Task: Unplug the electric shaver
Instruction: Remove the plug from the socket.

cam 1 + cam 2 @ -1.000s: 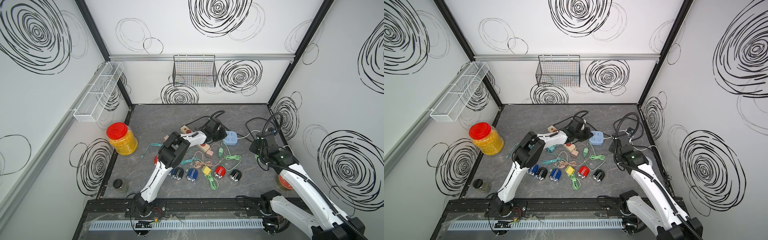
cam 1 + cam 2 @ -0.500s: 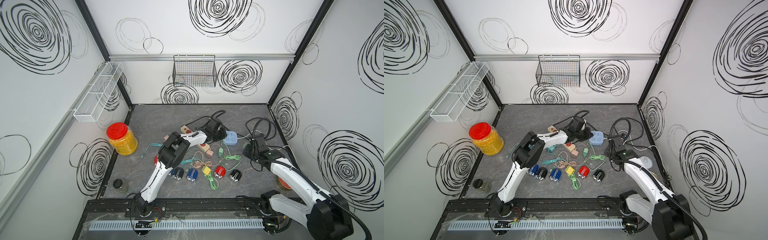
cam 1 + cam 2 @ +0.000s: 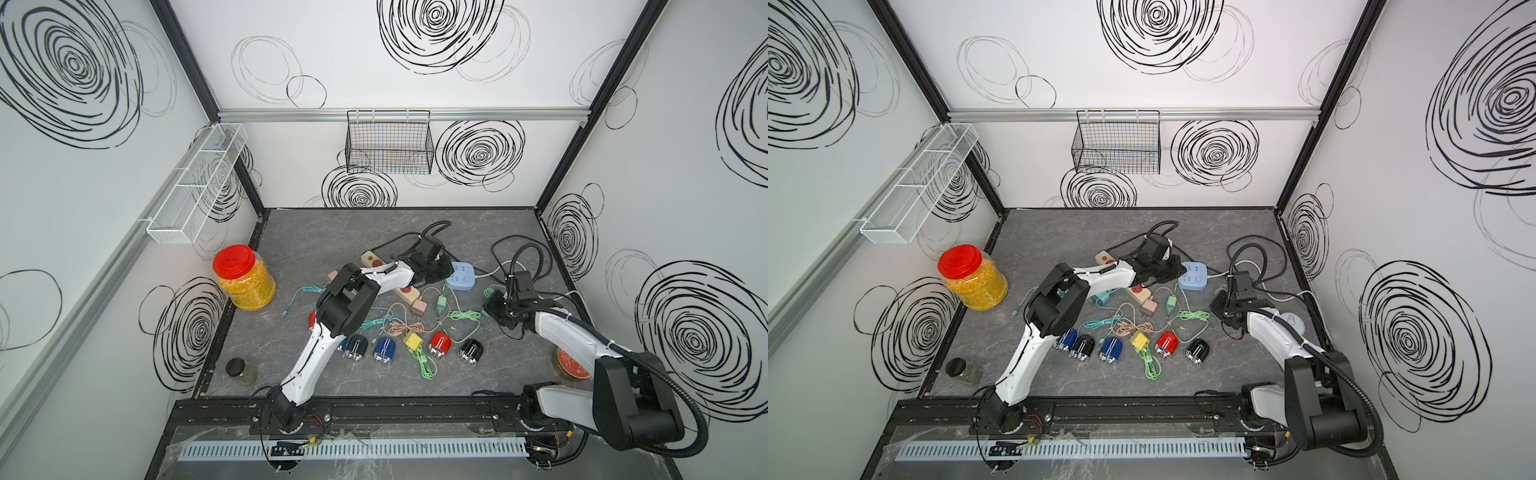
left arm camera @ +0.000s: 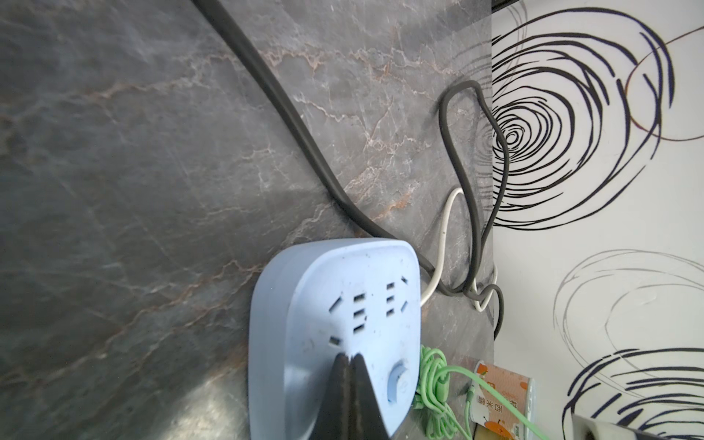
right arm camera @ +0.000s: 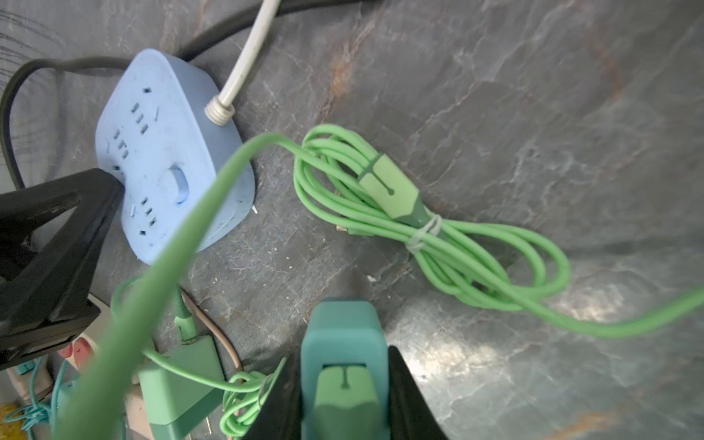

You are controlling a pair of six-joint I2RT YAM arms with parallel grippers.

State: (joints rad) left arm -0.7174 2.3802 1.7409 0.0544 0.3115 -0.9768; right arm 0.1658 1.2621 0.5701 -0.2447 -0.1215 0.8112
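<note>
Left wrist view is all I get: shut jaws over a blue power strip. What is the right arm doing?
Observer: The right arm has its jaws closed on a teal plug, held apart from the blue power strip.
Operator: Is anything plugged in behind my jaws?
Observer: In the right wrist view, the sockets past the round button show empty.
Operator: Where are the shavers?
Observer: In both top views a red shaver and a black shaver lie side by side toward the front rail, apart from the strip.
</note>
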